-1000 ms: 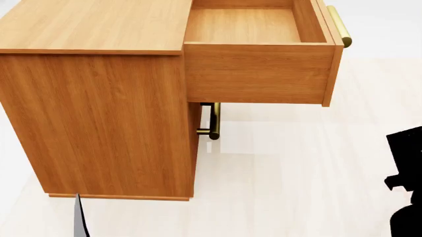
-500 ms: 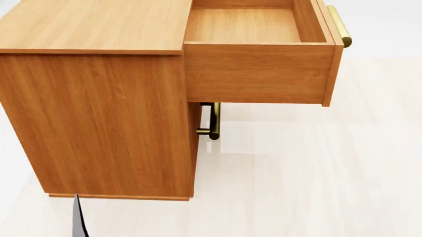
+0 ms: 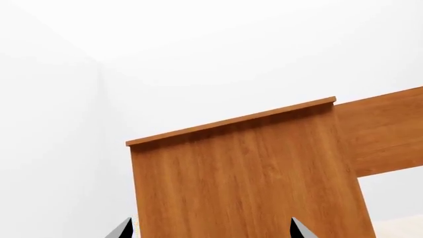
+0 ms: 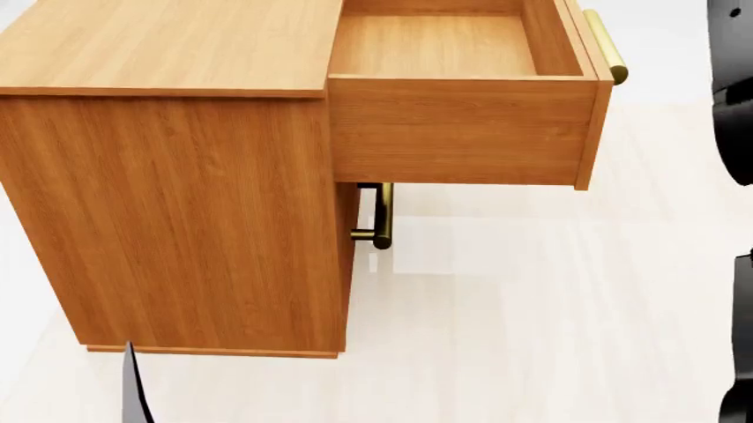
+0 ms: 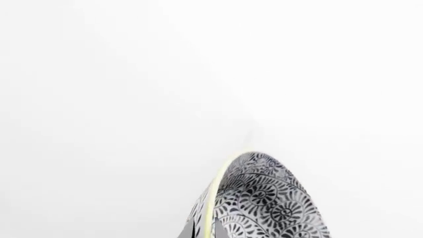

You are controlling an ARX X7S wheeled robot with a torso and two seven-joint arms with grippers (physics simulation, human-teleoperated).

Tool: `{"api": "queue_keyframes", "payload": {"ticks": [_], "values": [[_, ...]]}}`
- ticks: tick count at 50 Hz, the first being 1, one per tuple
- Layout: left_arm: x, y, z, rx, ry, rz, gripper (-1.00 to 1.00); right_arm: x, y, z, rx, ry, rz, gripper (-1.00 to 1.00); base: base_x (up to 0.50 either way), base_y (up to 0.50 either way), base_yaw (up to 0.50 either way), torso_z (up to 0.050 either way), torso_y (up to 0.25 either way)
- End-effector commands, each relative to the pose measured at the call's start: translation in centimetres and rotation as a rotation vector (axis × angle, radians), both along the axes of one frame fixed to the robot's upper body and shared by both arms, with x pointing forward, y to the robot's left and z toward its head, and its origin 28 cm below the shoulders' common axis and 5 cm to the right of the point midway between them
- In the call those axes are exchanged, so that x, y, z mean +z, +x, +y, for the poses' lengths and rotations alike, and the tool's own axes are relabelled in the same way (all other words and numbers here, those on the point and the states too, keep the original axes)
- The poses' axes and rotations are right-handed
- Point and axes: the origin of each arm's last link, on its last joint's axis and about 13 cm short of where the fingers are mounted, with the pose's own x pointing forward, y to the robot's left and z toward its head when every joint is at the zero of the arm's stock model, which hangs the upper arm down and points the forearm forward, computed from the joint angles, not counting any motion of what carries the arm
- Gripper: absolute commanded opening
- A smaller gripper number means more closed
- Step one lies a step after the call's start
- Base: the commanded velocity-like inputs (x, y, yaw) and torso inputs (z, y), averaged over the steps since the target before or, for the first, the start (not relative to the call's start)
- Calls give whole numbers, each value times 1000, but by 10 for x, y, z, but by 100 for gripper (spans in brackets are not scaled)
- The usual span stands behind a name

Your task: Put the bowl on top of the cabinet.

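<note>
The right arm (image 4: 732,88) shows as a dark shape at the far right of the head view, raised level with the cabinet's (image 4: 176,203) open top drawer and well apart from it. In the right wrist view its pincer (image 5: 203,230) is clamped on the rim of the bowl (image 5: 271,203), one fingertip either side. The left pincer (image 3: 208,229) has its tips spread wide, facing the cabinet's side panel, low near its base.

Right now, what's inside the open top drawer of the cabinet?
Nothing shows in the open drawer of the cabinet: only its bare wood floor. Its near front corner is hidden behind the drawer's side wall. The bowl appears only in the right wrist view.
</note>
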Motion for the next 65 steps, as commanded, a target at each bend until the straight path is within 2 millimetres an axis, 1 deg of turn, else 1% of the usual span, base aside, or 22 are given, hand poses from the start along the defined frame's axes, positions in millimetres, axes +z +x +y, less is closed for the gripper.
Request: {"api": "queue_keyframes", "payload": {"ticks": [1,6,10,13,16,22,25,28,31,34,38,42,48,52,56,60,61,63,65], "values": [[2,-1,2,-3,4,-26,100,42,3,57,234,-109,-53,-100,0,0,0,0,0],[1,-1,1,-2,1,-27,100,51,1,71,279,-143,-65,-100,0,0,0,0,0],[0,-2,1,-5,2,-27,100,63,-1,83,325,-202,-81,-100,0,0,0,0,0],[1,-2,1,-5,1,-25,100,75,-9,95,380,-259,-75,-100,0,0,0,0,0],[1,-2,1,-5,0,-26,100,80,-16,103,415,-280,-60,-100,0,0,0,0,3],[2,-2,2,-4,-1,-26,100,82,-28,121,505,-368,-4,-100,0,0,0,0,0],[2,-2,1,-5,-2,-26,100,87,-33,131,543,-393,3,-100,0,0,0,0,0],[1,-2,1,-6,-3,-25,100,87,-32,136,560,-397,10,-100,0,0,0,0,0],[2,-2,1,-9,-6,-24,100,80,-31,147,621,-399,47,-100,0,0,0,0,0],[3,-1,2,-6,-10,-25,100,75,-33,153,642,-429,75,-100,0,0,0,0,0],[2,-3,1,-10,-16,-22,100,79,-38,159,667,-450,79,-100,0,0,0,0,3],[3,-3,0,-15,-20,-22,100,83,-38,163,681,-451,77,-100,0,0,0,0,0],[3,-3,0,-17,-25,-19,100,83,-34,172,734,-431,69,-100,0,0,0,0,0],[4,-4,0,-19,-27,-19,100,88,-35,179,766,-411,40,-100,0,0,0,0,0],[4,-4,0,-20,-31,-21,100,95,-36,191,813,-370,0,-100,0,0,0,0,2],[4,-4,0,-22,-36,-21,100,105,-37,201,867,-280,-31,-100,0,0,0,0,0],[5,-4,1,-22,-40,-22,100,108,-40,207,918,-204,-24,-100,0,0,0,0,0],[6,-4,1,-21,-42,-25,100,113,-45,211,982,-90,2,-100,0,0,0,0,0],[6,-5,2,-21,-44,-24,100,115,-44,213,1006,-33,21,-100,0,0,0,0,0]]}}
